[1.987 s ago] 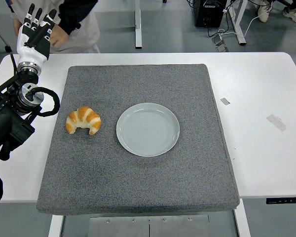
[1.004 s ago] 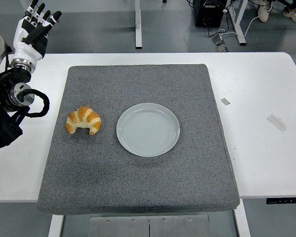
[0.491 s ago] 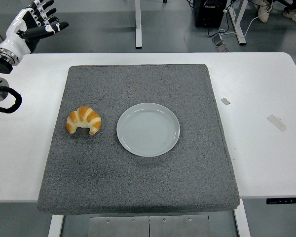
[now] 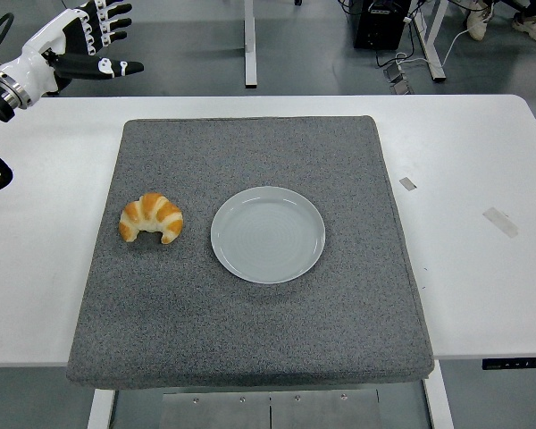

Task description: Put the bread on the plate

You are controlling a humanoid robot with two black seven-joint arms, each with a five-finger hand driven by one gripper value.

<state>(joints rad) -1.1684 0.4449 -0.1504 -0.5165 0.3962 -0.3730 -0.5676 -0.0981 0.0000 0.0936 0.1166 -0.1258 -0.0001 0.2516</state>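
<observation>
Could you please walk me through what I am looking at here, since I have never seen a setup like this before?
There is one picture of this moment, taken by a camera high on a humanoid robot, looking forward and down over a white table. The robot's left hand, white and black with five fingers, shows at the top left corner, raised above the table's far left corner with its fingers spread, holding nothing. The right hand is out of view. A grey mat covers most of the table. On it lies a croissant, the bread to be moved, and just to its right, not touching it, an empty pale plate. Two small bits of tape lie on the bare table at the right.
</observation>
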